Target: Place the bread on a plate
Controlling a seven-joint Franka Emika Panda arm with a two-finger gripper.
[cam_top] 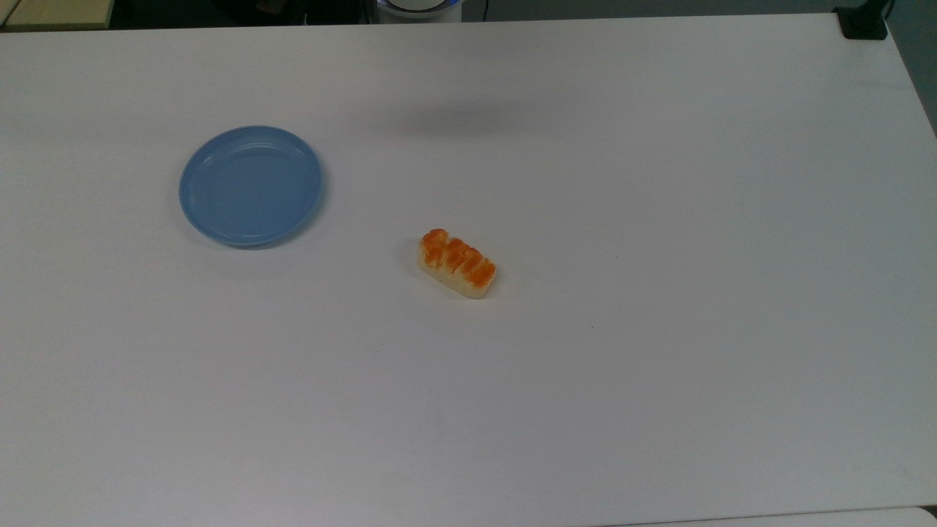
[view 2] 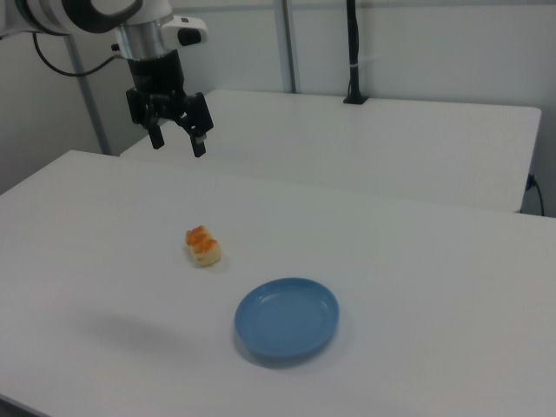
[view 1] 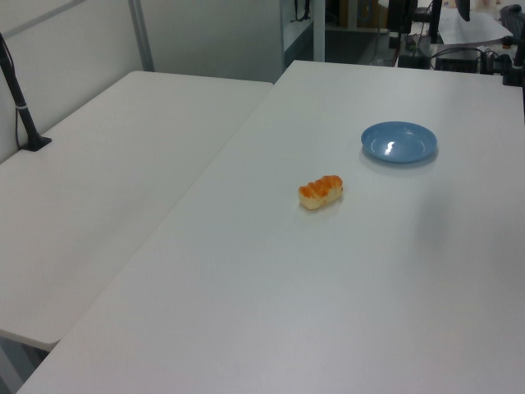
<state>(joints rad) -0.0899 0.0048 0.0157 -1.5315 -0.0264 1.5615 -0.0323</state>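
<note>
- The bread (cam_top: 457, 263), a small oblong loaf with pale cream sides and a glossy, lumpy orange-brown top, lies on the white counter (cam_top: 659, 329), near its middle in the top view and set at a slant there.
- In the right view the bread (view 2: 203, 246) is seen end-on, so its length is foreshortened and its segments are hard to make out.
- The round, shallow light-blue plate (cam_top: 251, 185) with a raised rim sits well apart from the bread, toward the top view's upper left; nothing lies in it. In the left view a bright glare spot falls on the plate's (view 1: 399, 142) inside.
- The black two-finger end effector (view 2: 176, 144) hangs in the air above the counter in the right view, up and toward the right view's left of the bread, fingers (view 2: 199, 144) spread apart and holding nothing.
- The white arm (view 2: 95, 16) above it is cut off by the right view's top and left edges.
- A second white counter (view 1: 107, 180) stands alongside, edge to edge.
</note>
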